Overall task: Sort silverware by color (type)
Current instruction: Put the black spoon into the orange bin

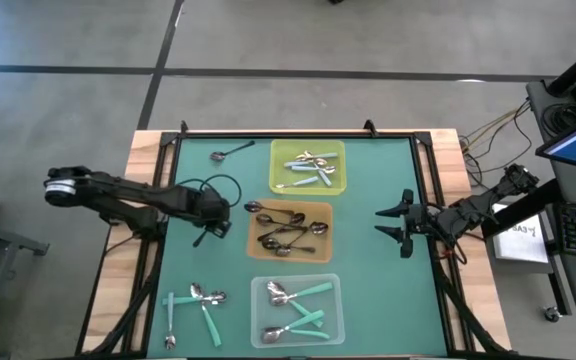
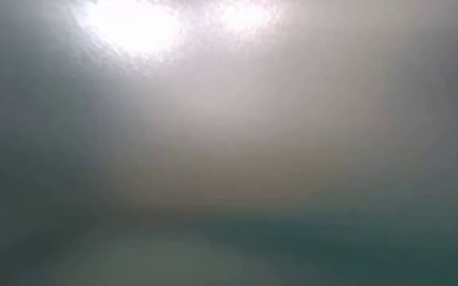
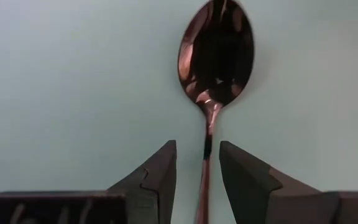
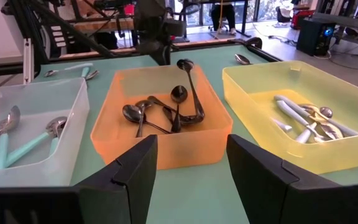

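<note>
Straddling a dark spoon [image 3: 214, 74], our left gripper [image 3: 197, 171] has its fingers [image 3: 160, 177] parted, one on each side of the thin handle, not yet touching it as far as we can tell. The bowl lies just ahead of the fingertips, flat on the green mat [image 3: 73, 81]. In the high view the same gripper [image 1: 210, 219] sits just beside the orange tray [image 1: 254, 238], with the spoon's handle end poking out away from the tray.

We judge the spoon light, rigid metal, polished and slippery. The handle is narrow, so a pinch across it close to the neck looks like the best hold; too far back and the bowl end may swing or twist in the pads. It lies low on the mat, so we'd want the fingers fully down before closing.

Beyond the gripper, the orange tray holds other dark spoons [image 1: 286, 232]. Farther off, the yellow tray [image 1: 339, 150] has a few pieces, the clear tray [image 1: 258, 290] has teal-handled spoons [image 1: 308, 300], loose teal-handled ones [image 1: 206, 310] lie on the mat, and one lone spoon [image 1: 230, 152] sits past the yellow tray.

Our right gripper [image 4: 188, 177] waits on the far side of the trays, fingers spread and empty. The low view shows nothing usable.
</note>
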Available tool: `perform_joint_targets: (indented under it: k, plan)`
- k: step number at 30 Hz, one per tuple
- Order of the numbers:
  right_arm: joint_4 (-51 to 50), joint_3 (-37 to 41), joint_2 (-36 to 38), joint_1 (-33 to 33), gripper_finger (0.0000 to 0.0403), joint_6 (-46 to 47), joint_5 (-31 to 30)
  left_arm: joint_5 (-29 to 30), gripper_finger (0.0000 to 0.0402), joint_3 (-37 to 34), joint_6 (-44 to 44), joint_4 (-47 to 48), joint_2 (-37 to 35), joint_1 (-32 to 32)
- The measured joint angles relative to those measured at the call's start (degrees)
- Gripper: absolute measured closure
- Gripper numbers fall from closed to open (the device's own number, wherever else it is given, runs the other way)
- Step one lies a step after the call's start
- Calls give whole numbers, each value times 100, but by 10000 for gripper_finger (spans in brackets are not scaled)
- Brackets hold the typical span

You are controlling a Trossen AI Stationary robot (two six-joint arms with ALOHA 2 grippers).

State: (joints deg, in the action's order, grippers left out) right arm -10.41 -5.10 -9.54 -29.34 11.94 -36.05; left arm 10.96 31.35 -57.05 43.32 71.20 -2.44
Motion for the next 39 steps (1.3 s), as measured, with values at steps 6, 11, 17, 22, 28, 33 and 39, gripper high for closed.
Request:
perform_joint_targets:
  k: [6, 11, 17, 22, 28, 33, 39]
  plan:
    - [0, 2, 0, 0, 218, 0, 0, -2, 297, 1, 43, -159, 340, 0]
    - [0, 1, 0, 1, 218, 0, 0, -8, 328, 28, 305, -224, 617, 2]
    - [-2, 1, 0, 0, 218, 0, 0, -42, 393, 45, 418, -304, 772, 2]
    - [0, 0, 0, 0, 218, 2, 0, 154, 399, 305, 694, 137, 629, -39]
    - [-1, 2, 0, 2, 218, 0, 0, 896, 400, 1251, 943, 1246, 513, -70]
    - [0, 1, 0, 1, 218, 0, 0, 1318, 401, 2244, 1744, 1194, 617, -50]
    - [-2, 0, 0, 0, 218, 0, 0, 1430, 401, 3028, 2663, 642, 1091, 39]
